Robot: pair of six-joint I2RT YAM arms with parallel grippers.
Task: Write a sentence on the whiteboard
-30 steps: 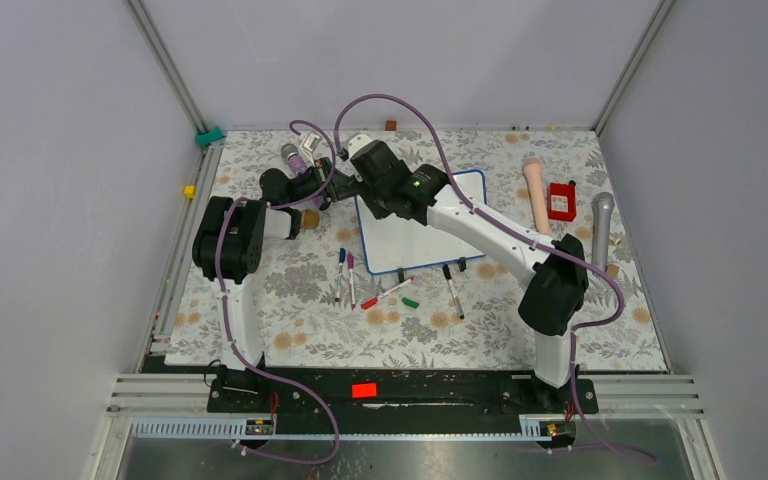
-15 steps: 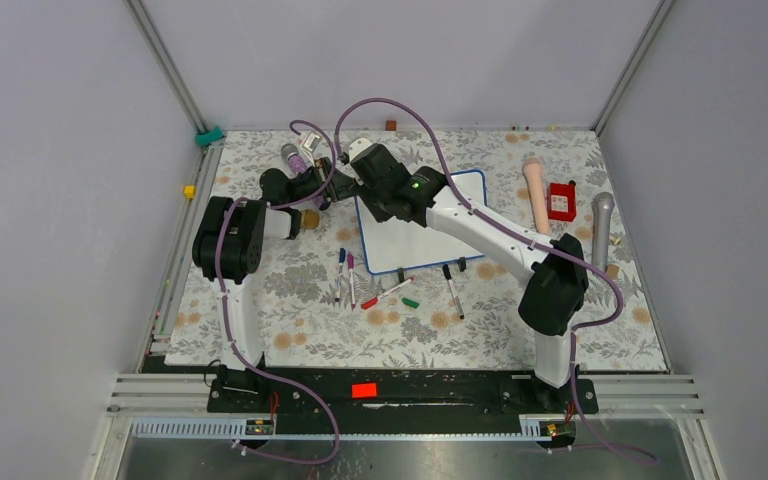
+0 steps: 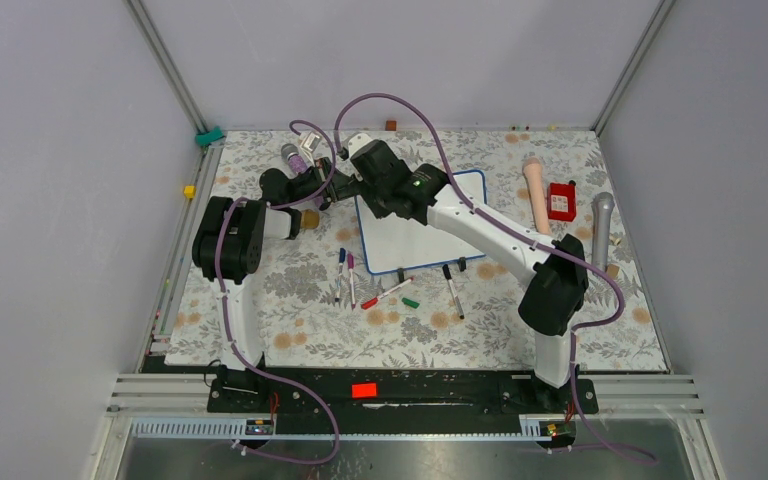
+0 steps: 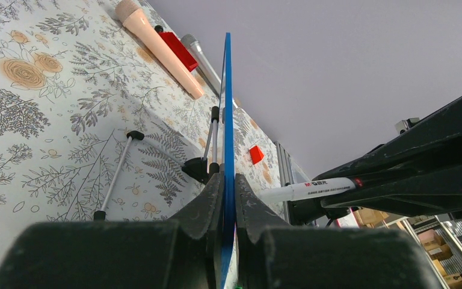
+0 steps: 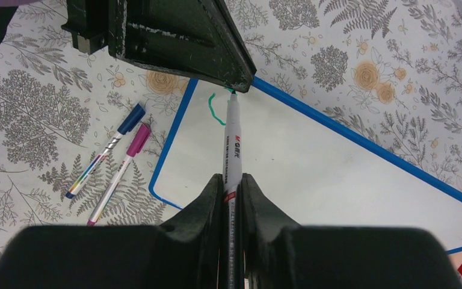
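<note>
The whiteboard (image 3: 410, 250), white with a thin blue frame, lies tilted on the floral table. My left gripper (image 3: 348, 187) is shut on its far left corner; in the left wrist view the blue edge (image 4: 227, 108) runs between the closed fingers (image 4: 228, 180). My right gripper (image 5: 233, 180) is shut on a white marker (image 5: 233, 138). The marker's tip touches the board (image 5: 313, 162) right beside the left gripper's fingers (image 5: 216, 54). Of the sentence, only one curved green stroke (image 5: 215, 109) shows. The same marker (image 4: 307, 189) shows in the left wrist view.
Loose markers (image 3: 345, 270), (image 3: 390, 292), (image 3: 453, 290) and a green cap (image 3: 411, 302) lie below the board. A pink microphone (image 3: 536, 195), a red box (image 3: 561, 201) and a grey microphone (image 3: 601, 230) are at the right. A purple item (image 3: 295, 158) sits behind the left gripper.
</note>
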